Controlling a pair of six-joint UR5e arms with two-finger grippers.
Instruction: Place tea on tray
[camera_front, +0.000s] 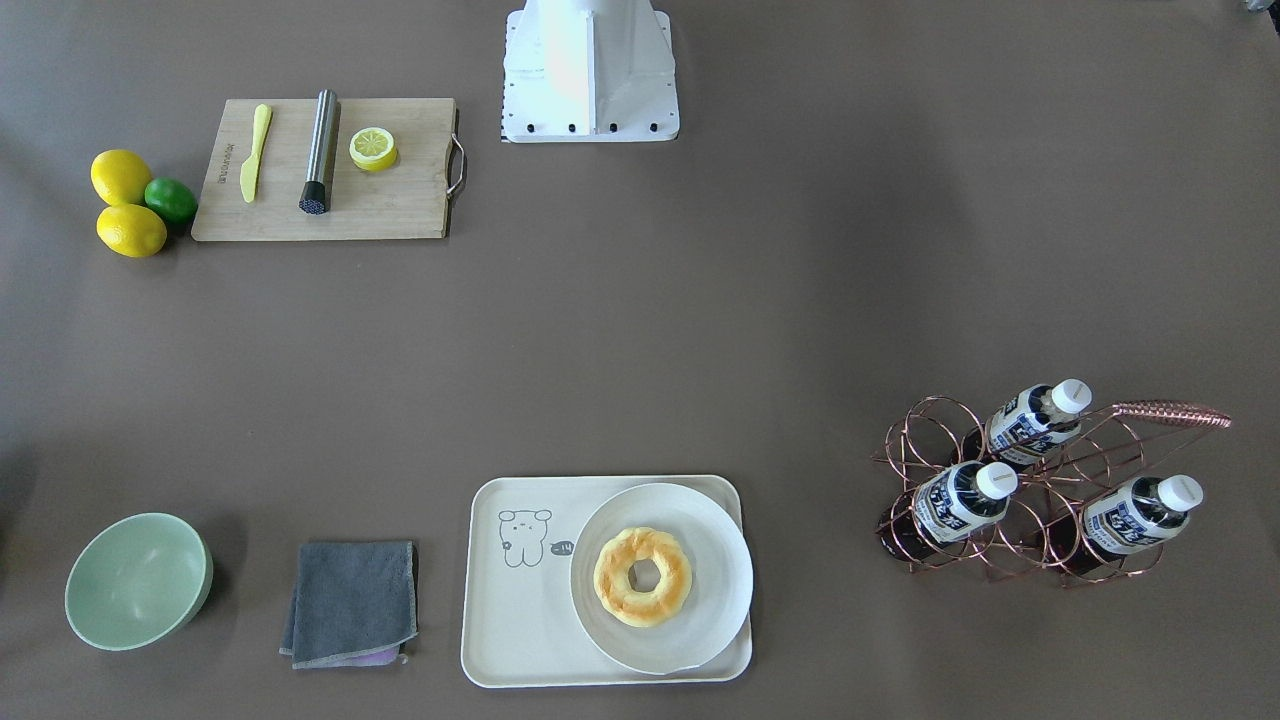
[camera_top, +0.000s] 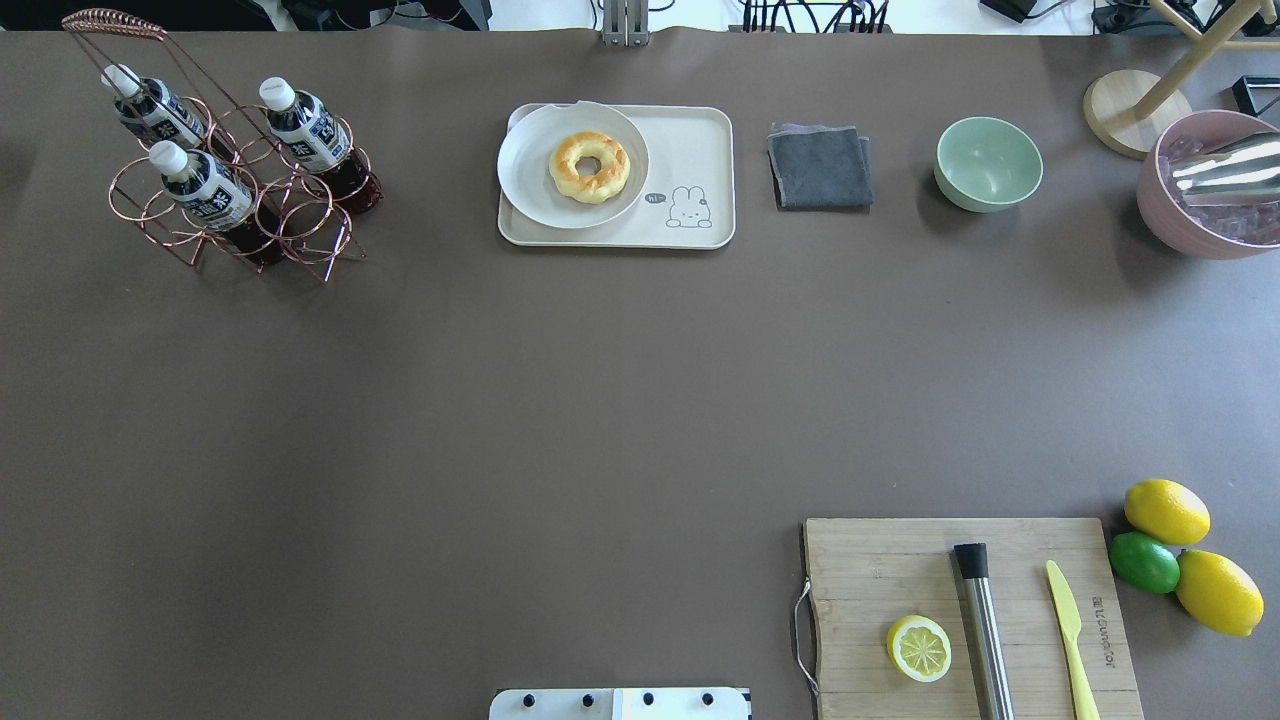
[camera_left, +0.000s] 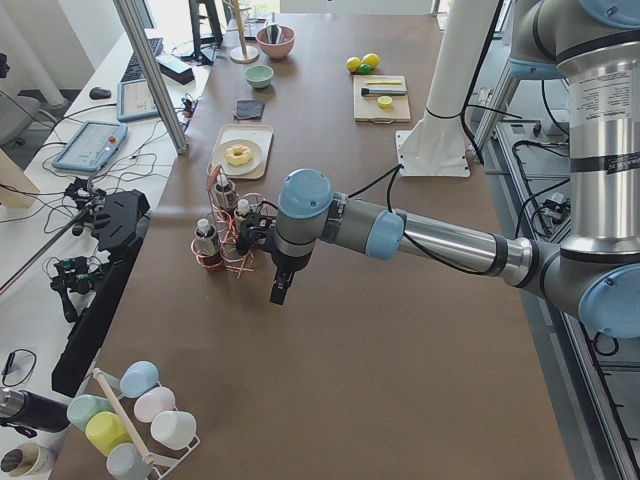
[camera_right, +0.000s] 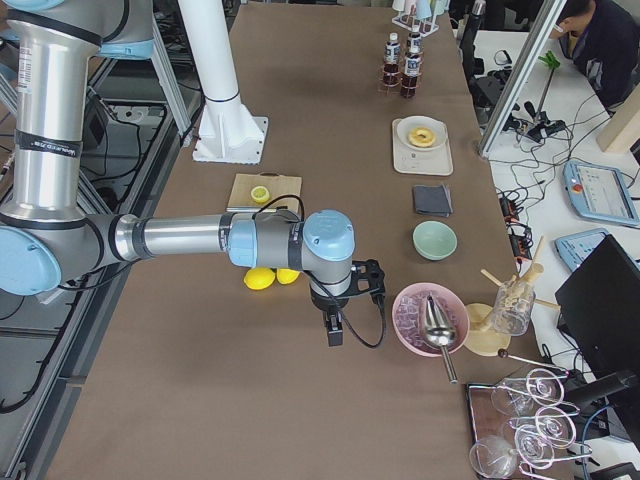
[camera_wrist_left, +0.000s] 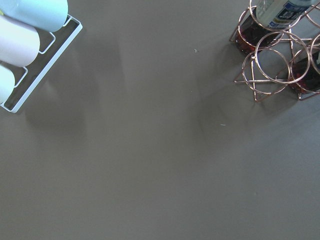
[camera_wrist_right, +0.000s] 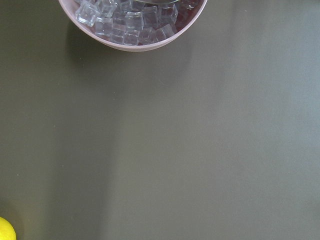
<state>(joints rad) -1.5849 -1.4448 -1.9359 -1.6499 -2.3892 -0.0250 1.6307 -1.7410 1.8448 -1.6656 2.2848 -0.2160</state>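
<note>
Left arm (camera_left: 450, 243) and right arm (camera_right: 180, 238): silver tubes, pale-blue joint caps, black cables. Left gripper (camera_left: 279, 295), right gripper (camera_right: 335, 334) black. White base (camera_front: 590, 80), black screws.

Seen from the table's middle in the overhead view, we find the wire rack (camera_top: 283, 213) holding three tea bottles (camera_top: 205, 185) at ten o'clock, the tray (camera_top: 700, 140) at twelve with plate (camera_top: 530, 172) and doughnut (camera_top: 590, 167) on it, the cutting board (camera_top: 880, 560) at four.

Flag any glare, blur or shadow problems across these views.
Front-facing: base overexposed. Overhead: sharp, glare on the scoop. Left wrist: cups washed out, soft shadows on the table. Right wrist: faint shadow bands, ice crisp.
</note>
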